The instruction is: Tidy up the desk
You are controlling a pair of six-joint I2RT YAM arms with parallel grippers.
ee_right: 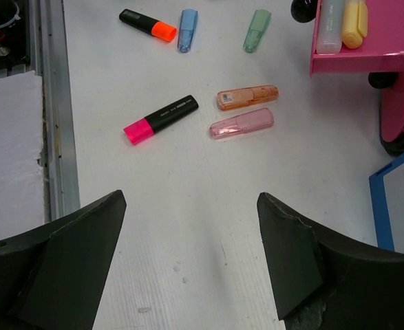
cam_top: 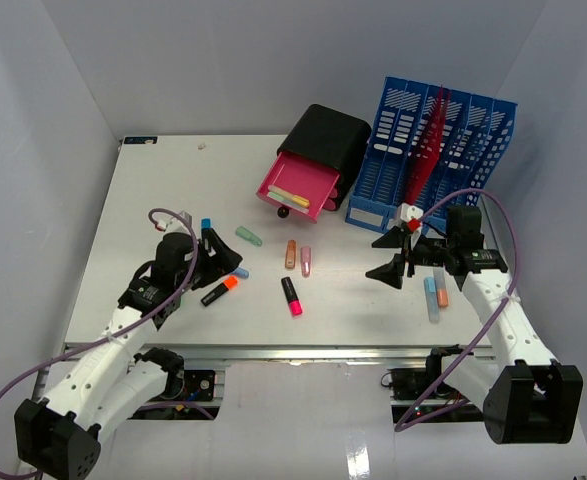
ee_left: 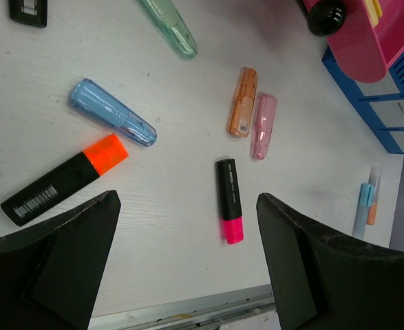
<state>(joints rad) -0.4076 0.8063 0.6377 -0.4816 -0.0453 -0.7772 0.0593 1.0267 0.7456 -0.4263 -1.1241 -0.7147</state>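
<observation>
The white desk [cam_top: 163, 190] holds scattered markers. A black-and-orange highlighter [cam_top: 219, 291] and a pale blue marker [ee_left: 112, 113] lie just beside my left gripper [cam_top: 221, 260], which hangs open over them with nothing between its fingers. Toward the middle lie a black-and-pink highlighter [cam_top: 291, 295], an orange marker [cam_top: 290, 254], a pink marker [cam_top: 305, 260] and a green one [cam_top: 248, 236]. My right gripper [cam_top: 385, 258] is open and empty above bare desk right of centre. In the wrist views the left gripper [ee_left: 188, 206] and right gripper [ee_right: 191, 199] show wide gaps.
A black organiser [cam_top: 325, 138] with an open pink drawer [cam_top: 301, 188] holding a white and a yellow marker stands at the back. A blue file rack [cam_top: 433, 150] with a red folder is to its right. Two pale markers [cam_top: 435, 296] lie under my right arm. A metal rail [ee_right: 50, 110] runs along the front edge.
</observation>
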